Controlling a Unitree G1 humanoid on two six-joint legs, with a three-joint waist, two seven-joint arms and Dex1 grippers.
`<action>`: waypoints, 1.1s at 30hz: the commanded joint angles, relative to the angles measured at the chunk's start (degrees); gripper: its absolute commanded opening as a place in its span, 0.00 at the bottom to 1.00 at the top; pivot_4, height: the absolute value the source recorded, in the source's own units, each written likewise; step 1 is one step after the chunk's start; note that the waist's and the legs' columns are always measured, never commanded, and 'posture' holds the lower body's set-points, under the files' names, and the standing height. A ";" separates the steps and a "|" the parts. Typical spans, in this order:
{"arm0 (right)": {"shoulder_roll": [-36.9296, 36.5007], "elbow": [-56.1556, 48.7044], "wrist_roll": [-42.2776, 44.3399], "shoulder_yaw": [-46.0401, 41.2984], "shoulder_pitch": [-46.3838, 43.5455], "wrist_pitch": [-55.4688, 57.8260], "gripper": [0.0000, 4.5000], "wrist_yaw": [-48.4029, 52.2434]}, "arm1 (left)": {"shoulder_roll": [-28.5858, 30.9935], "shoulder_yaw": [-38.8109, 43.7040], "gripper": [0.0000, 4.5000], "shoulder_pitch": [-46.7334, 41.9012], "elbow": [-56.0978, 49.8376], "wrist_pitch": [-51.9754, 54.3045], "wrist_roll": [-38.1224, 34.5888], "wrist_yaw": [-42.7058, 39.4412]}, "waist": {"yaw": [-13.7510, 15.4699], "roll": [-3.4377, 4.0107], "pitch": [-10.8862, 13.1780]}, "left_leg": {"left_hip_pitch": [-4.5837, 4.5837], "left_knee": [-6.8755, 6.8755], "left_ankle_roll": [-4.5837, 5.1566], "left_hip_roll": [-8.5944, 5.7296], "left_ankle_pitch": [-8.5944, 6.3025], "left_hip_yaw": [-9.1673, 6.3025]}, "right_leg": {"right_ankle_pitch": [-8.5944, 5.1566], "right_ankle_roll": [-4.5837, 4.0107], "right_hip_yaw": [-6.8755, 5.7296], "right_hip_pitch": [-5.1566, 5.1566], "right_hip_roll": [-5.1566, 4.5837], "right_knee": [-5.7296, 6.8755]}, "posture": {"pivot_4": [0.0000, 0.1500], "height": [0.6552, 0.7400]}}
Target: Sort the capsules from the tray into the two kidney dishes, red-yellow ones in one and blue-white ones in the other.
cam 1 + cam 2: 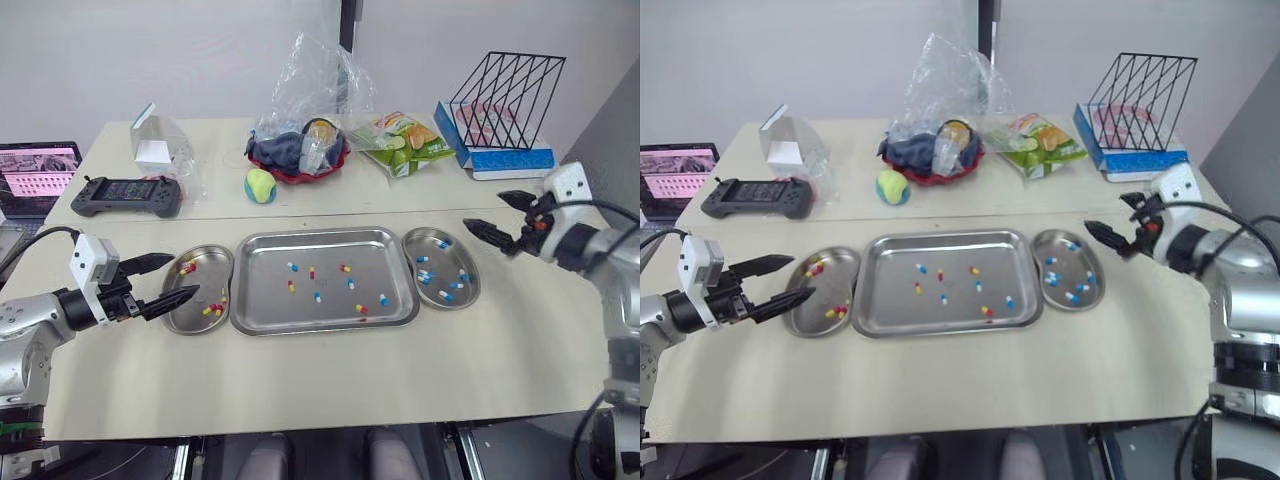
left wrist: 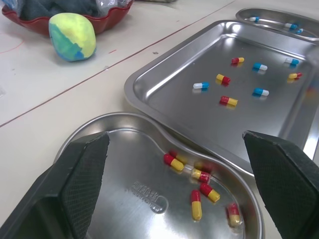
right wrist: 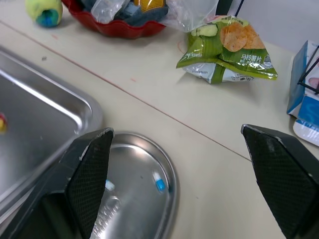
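Sorting looks a little over half done. The left kidney-shaped steel dish (image 1: 190, 318), directly under the left pincer (image 1: 181, 277), holds several red-yellow capsules (image 2: 198, 175) and no other colour. The right kidney-shaped steel dish (image 1: 445, 262), just inward of the right pincer (image 1: 483, 210), holds only blue-white capsules (image 1: 446, 295). Between the two pincers, the rectangular steel tray (image 1: 325, 237) on the pale bench (image 1: 300, 380) carries roughly four loose capsules of each colour, scattered apart. Both pincers hover with fingers spread, gripping nothing, so about eight picks remain.
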 commanded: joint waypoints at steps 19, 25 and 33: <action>-3.72 17.27 7.83 -10.93 6.95 -3.15 0.97 5.10 | -0.06 7.08 1.00 4.76 8.05 -10.59 1.62 4.30 | 0.15 0.02 0.00 | 0.20 0.03 0.19 0.03 -0.11 0.15 | 0.00 0.00 0.07 0.06 -0.02 -0.05 | 1.00 1.00; -3.79 16.93 8.02 -10.27 6.99 -3.50 0.97 5.01 | 0.17 7.07 1.00 5.09 8.66 -11.20 1.29 3.94 | 0.27 0.02 0.00 | 0.18 0.03 0.19 0.03 -0.11 0.16 | 0.00 0.00 0.07 0.05 -0.03 -0.06 | 1.00 1.00; -3.02 7.18 13.68 -12.06 10.22 -0.67 0.97 7.40 | 0.90 6.07 1.00 4.20 4.90 -11.53 0.82 3.00 | 0.34 0.02 0.00 | 0.17 0.04 0.20 0.04 -0.12 0.15 | 0.00 0.00 0.07 0.04 -0.03 -0.06 | 1.00 1.00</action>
